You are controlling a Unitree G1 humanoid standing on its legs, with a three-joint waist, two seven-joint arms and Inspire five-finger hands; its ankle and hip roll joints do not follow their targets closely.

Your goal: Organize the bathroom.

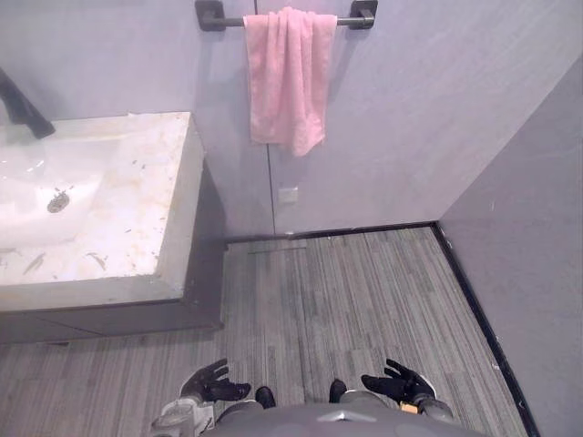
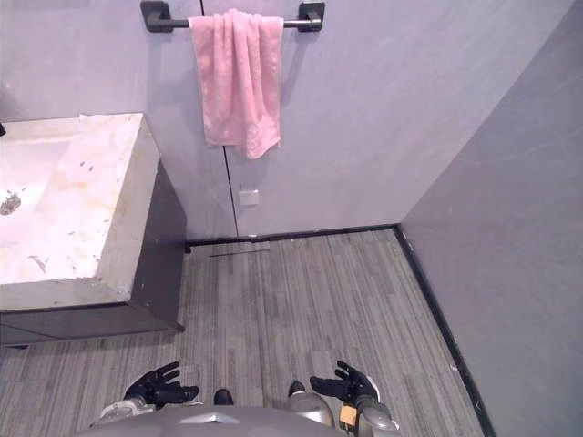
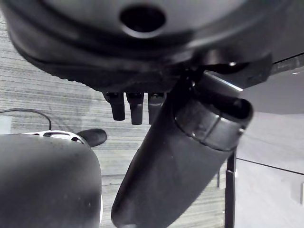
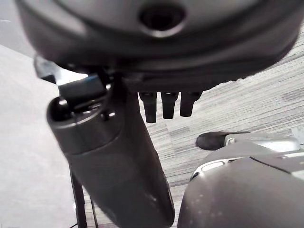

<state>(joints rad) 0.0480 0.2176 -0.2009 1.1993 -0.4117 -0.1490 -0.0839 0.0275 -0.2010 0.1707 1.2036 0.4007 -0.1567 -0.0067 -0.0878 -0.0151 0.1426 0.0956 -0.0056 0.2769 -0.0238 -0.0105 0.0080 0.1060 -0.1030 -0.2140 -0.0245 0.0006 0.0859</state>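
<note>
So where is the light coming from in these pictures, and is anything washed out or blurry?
Left eye view: the sink basin glares near white, the pink towel throws a soft shadow on the wall to its right, and the vanity shades the floor beside it. Left wrist view: the left robot hand is close and blurred. Right wrist view: the right robot hand is blurred likewise.

A bathroom: a pink towel (image 1: 284, 77) hangs on a wall rail (image 1: 219, 18) beside a marble-topped washbasin (image 1: 137, 200).
</note>
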